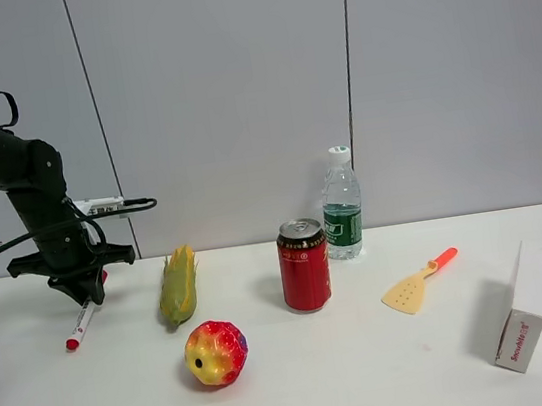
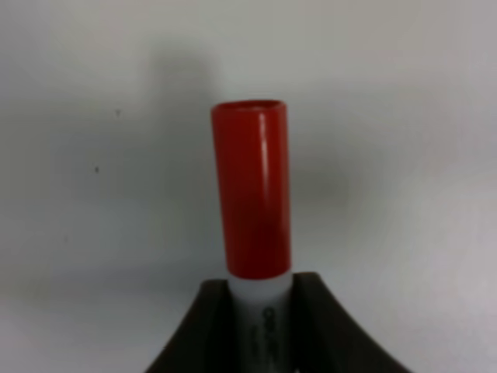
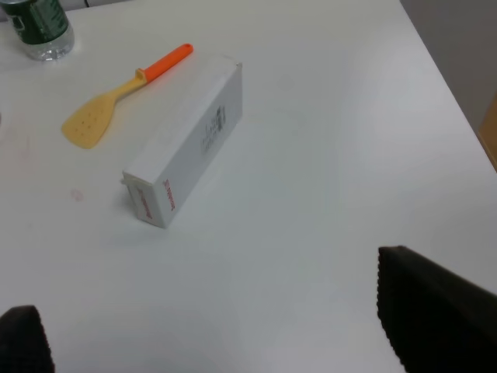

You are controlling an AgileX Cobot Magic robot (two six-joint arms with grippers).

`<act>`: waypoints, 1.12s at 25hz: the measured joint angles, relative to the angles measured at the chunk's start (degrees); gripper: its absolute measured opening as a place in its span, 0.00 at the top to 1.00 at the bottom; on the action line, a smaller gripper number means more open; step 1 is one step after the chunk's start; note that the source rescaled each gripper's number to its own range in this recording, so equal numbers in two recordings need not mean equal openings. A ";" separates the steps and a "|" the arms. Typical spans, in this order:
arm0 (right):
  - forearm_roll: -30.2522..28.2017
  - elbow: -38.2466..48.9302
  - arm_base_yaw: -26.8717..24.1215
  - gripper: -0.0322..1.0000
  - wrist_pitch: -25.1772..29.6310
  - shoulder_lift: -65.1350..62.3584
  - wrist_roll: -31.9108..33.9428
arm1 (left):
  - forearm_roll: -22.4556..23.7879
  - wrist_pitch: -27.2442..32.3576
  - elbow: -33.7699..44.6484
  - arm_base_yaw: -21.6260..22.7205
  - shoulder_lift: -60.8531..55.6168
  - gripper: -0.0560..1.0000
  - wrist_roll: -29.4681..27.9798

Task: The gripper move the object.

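Observation:
The white marker pen (image 1: pixel 83 320) with red cap and red end lies slanted at the far left of the table, its lower red end down by the tabletop. My left gripper (image 1: pixel 86 289) points down and is shut on the pen's upper part. In the left wrist view the red cap (image 2: pixel 252 194) sticks out past the black fingers (image 2: pixel 318 326), with the white barrel between them. My right gripper (image 3: pixel 206 318) is out of the exterior view. Its two fingers stand wide apart, open and empty, above bare table.
A corn cob (image 1: pixel 179 285), a red-yellow ball (image 1: pixel 215 353), a red can (image 1: pixel 304 265) and a water bottle (image 1: pixel 343 217) stand mid-table. A yellow spatula (image 1: pixel 419 283) with orange handle and a white box (image 1: pixel 515 320) are at the right, both also in the right wrist view (image 3: pixel 116 97), (image 3: pixel 186 140).

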 joint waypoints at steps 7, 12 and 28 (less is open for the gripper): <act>0.00 0.00 0.00 0.00 0.00 0.00 0.00 | 0.00 -1.05 0.00 0.00 0.45 0.95 0.00; 0.00 0.00 0.00 0.00 0.00 0.00 0.00 | 0.00 -1.27 0.00 0.00 0.45 0.91 0.00; 0.00 0.00 0.00 0.00 0.00 0.00 0.00 | 0.37 2.69 -0.60 0.00 -1.84 0.39 0.18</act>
